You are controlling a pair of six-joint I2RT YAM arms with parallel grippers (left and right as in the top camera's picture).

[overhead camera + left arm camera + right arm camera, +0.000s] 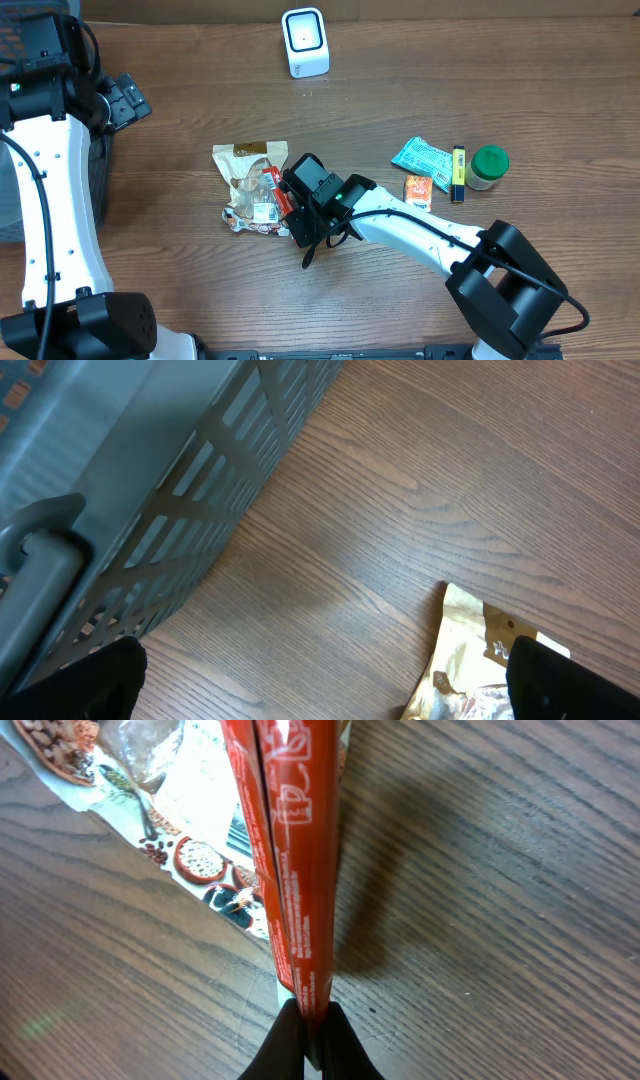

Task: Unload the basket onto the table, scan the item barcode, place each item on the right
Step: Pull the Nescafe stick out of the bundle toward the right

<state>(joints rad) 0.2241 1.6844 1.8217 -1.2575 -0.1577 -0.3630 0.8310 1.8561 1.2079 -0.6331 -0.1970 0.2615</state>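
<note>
Seen from overhead, the red stick packet (272, 190) lies just left of the centre of the table (180, 60), across the right edge of a gold-topped snack bag (248, 185). The right gripper (292, 218) pinches the packet's near end, its jaws closed right down on it. The white scanner (305, 42) stands well apart at 12 o'clock, other small goods (450, 170) cluster at 3 o'clock, and the left gripper (133, 100) hangs at 10 o'clock. In the left wrist view its jaws stand spread wide with nothing between them, with a grey basket (150, 480) at 10 o'clock and the bag's gold corner at 5 o'clock. In the right wrist view the packet runs towards 12 o'clock from the fingertips, which clamp its flat end seal. It looks light, thin and limp, with film that is probably slippery. I judge the seal end to be the firmest hold, though the free length may droop or twist. White small print and a cup pictogram run along the packet, too fine to read, and a barcode shows near the packet's far end.
</note>
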